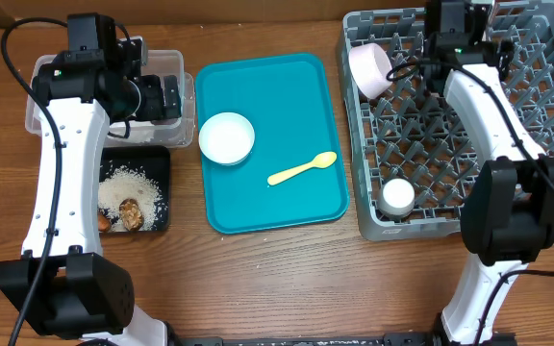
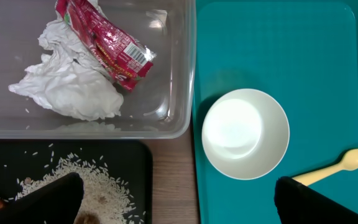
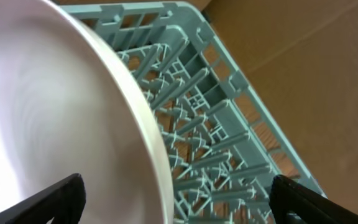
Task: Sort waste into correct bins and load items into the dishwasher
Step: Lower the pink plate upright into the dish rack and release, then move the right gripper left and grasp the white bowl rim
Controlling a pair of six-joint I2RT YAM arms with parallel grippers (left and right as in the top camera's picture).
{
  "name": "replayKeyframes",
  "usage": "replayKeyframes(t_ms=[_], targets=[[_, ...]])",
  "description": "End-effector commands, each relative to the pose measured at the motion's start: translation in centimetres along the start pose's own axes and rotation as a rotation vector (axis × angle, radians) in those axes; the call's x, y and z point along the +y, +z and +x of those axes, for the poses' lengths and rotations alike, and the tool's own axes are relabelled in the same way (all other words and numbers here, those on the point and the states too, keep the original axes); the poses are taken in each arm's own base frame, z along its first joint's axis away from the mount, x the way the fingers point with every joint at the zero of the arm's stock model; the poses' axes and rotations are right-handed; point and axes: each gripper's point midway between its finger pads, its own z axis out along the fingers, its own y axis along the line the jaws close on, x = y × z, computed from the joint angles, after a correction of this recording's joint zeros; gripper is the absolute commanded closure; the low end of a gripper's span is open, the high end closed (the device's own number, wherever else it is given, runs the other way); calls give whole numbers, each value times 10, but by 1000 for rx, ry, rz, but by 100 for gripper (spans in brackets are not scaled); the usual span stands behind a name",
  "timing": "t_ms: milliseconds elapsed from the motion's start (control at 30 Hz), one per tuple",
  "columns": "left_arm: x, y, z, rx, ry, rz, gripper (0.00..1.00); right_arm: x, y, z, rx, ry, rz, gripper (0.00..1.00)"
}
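left gripper (image 2: 179, 186) open over tub (image 2: 179, 74) | right gripper (image 3: 176, 186) open by tilted bowl (image 1: 370, 69) in rack (image 1: 546, 58) | cup (image 1: 397, 197) in rack | second bowl (image 1: 226, 137), spoon (image 1: 302, 170) on teal tray (image 1: 287, 96) | wrapper (image 2: 107, 43), paper (image 2: 73, 87) in tub

The wrapper (image 2: 104, 46) and paper (image 2: 73, 87) lie in the clear tub (image 2: 166, 37); a bowl (image 1: 370, 69) leans in the rack (image 1: 431, 135).
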Motion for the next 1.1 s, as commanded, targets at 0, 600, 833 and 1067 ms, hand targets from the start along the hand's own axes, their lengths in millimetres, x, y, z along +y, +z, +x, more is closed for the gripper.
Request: replayKeyframes(t_ms=[0, 600, 833, 1067], targets=[[-2, -11, -8, -36, 0, -4, 0, -27, -48, -34, -70, 182, -102, 3], [-2, -11, -8, -36, 0, -4, 0, 115, -262, 5, 281, 162, -1339, 12], [-2, -11, -8, -36, 0, -4, 0, 207, -282, 52, 357, 165, -1219, 18], [-2, -11, -8, -36, 0, -4, 0, 300, -300, 131, 446, 78, -1211, 27]])
